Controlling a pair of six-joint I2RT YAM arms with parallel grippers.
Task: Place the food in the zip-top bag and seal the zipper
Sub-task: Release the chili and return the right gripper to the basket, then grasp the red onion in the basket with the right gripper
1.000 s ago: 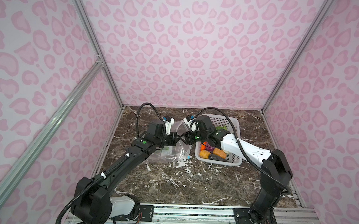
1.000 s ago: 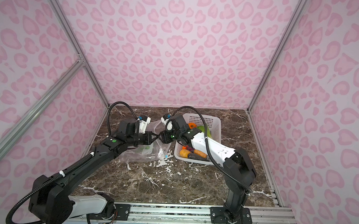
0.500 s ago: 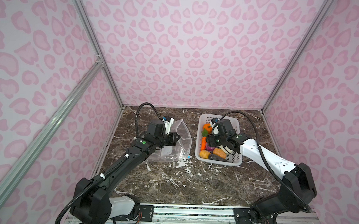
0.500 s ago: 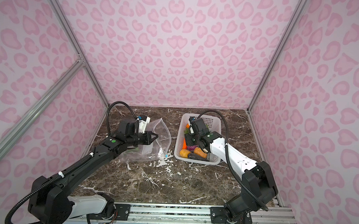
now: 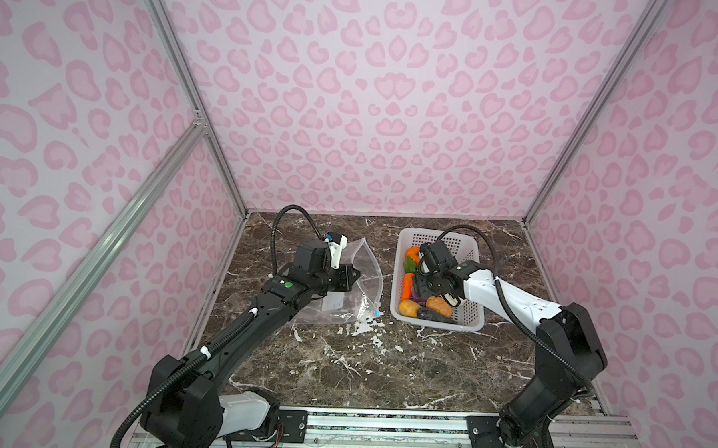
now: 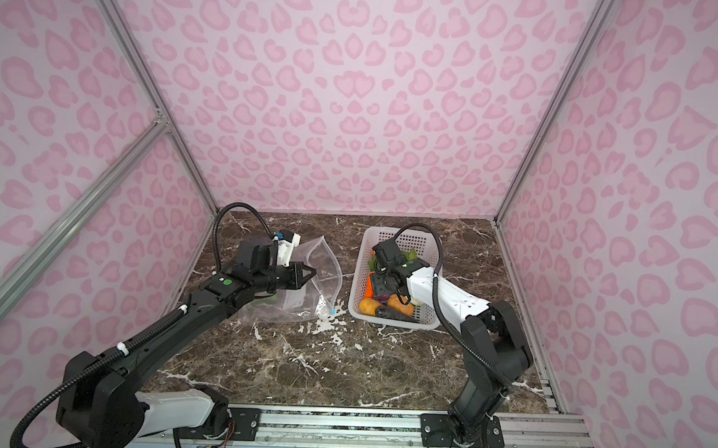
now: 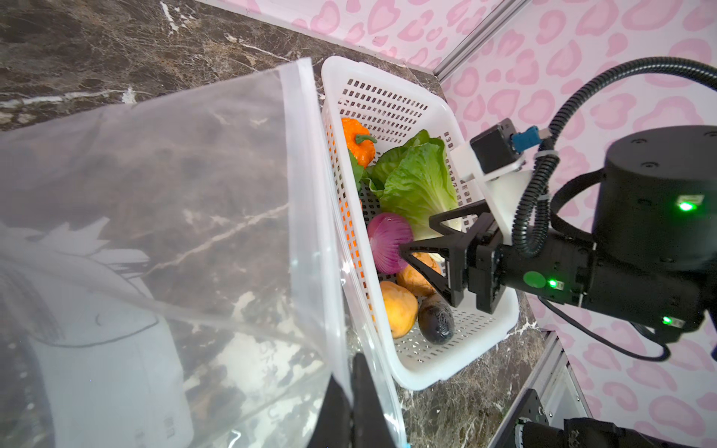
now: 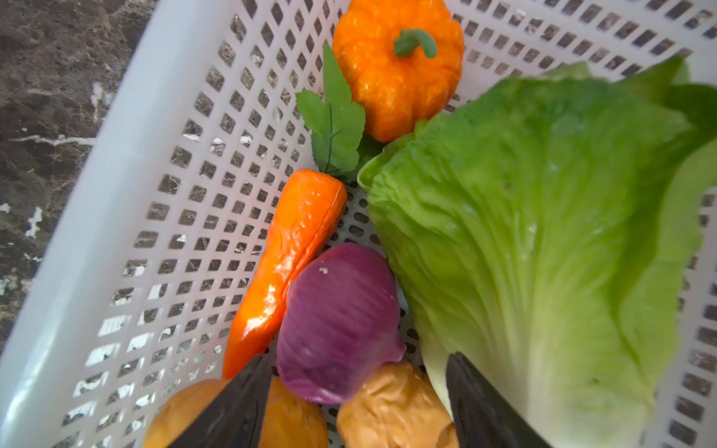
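Several toy vegetables (image 8: 395,77) lie in the white basket (image 8: 116,194), beside the zip-top bag (image 7: 174,194) on the worktop (image 5: 342,370). Your left hand (image 7: 355,372) pinches the bag's limp, slippery rim by the zipper (image 7: 306,194). Your right hand (image 8: 357,358), spread, straddles the purple onion (image 8: 337,322). It looks light, smooth and round, so grip its middle.

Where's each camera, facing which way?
Top views: high in front, angled down at the dark marble table; left arm and right arm show whole.
Left wrist: on its arm, looking past the shut left fingers pinching the clear crinkly plastic bag, toward the white perforated plastic basket.
Right wrist: on its arm, down between the open right fingers into the basket.
Shared: both wrist views show the purple onion toy.
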